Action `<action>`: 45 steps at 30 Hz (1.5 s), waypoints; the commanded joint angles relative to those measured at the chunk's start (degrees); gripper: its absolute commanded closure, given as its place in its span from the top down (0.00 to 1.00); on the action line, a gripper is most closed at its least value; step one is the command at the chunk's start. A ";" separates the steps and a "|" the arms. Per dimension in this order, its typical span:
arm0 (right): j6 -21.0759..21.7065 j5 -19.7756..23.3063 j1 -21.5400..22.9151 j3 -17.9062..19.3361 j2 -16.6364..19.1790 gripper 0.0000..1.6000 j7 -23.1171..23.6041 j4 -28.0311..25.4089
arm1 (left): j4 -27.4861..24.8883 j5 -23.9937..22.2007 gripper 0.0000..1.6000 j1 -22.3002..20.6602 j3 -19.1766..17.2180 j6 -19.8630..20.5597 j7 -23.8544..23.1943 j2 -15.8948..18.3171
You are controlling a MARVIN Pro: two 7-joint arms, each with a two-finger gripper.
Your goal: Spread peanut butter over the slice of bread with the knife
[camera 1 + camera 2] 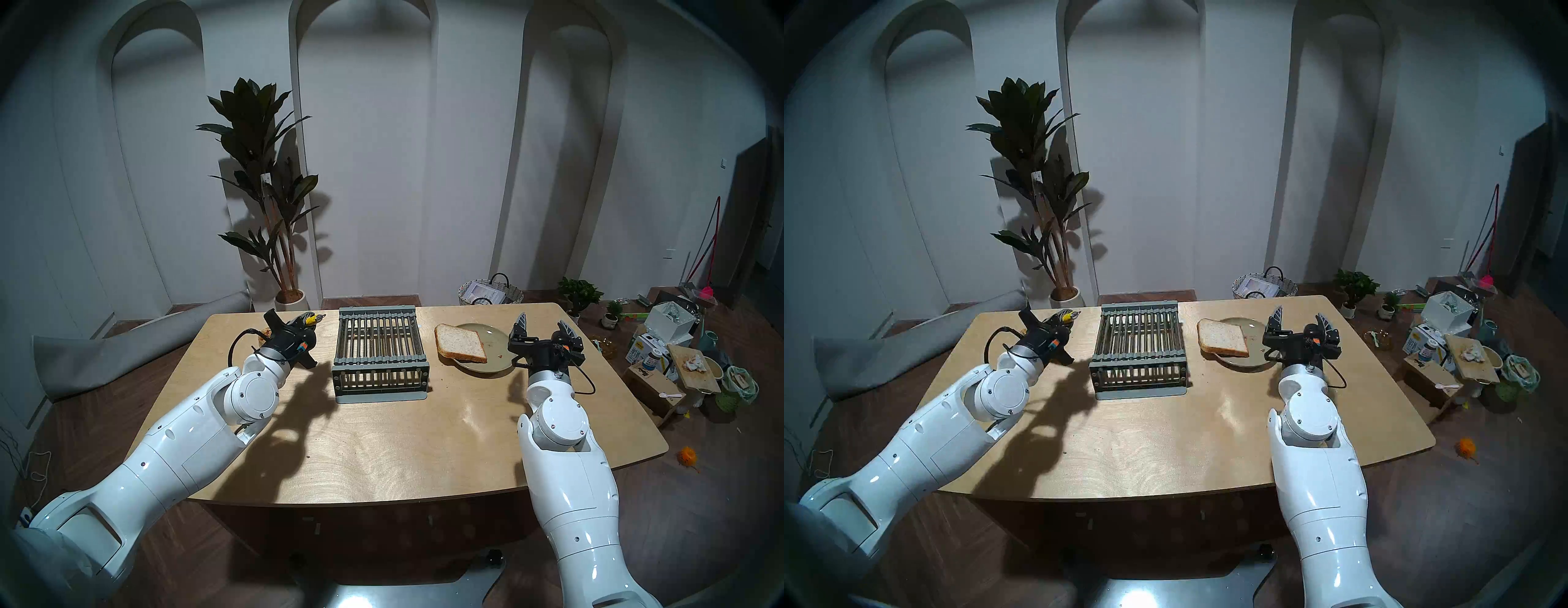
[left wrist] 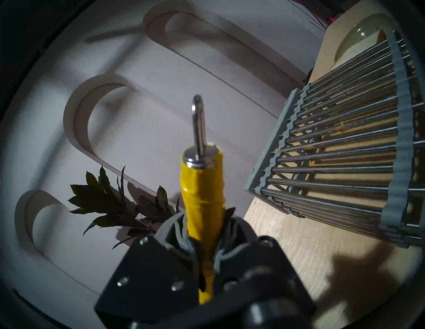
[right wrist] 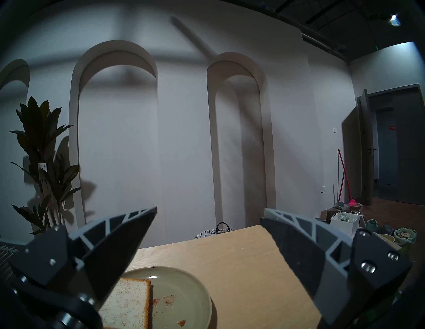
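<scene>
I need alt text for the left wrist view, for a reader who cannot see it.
The left gripper holds the knife by its yellow handle, the metal hanging loop pointing away toward a white arched wall. At right, a grey slatted rack stands on the wooden table; a plant is behind.

I see a grey slatted rack (image 1: 379,356) mid-table (image 1: 382,446), olive-green plate (image 1: 492,339) to its right, tall potted plant (image 1: 263,178) behind, clutter of boxes (image 1: 670,339) on the floor

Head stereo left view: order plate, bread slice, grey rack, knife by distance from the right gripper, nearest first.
From the right gripper:
1. plate, just to its left.
2. bread slice, on the plate's left half.
3. grey rack, table centre.
4. knife, far left, in the left gripper.
</scene>
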 commanded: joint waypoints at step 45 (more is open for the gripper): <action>-0.74 2.43 0.24 1.00 0.76 1.00 1.96 -0.66 | -5.87 5.02 0.00 -1.15 -0.61 2.87 2.60 0.57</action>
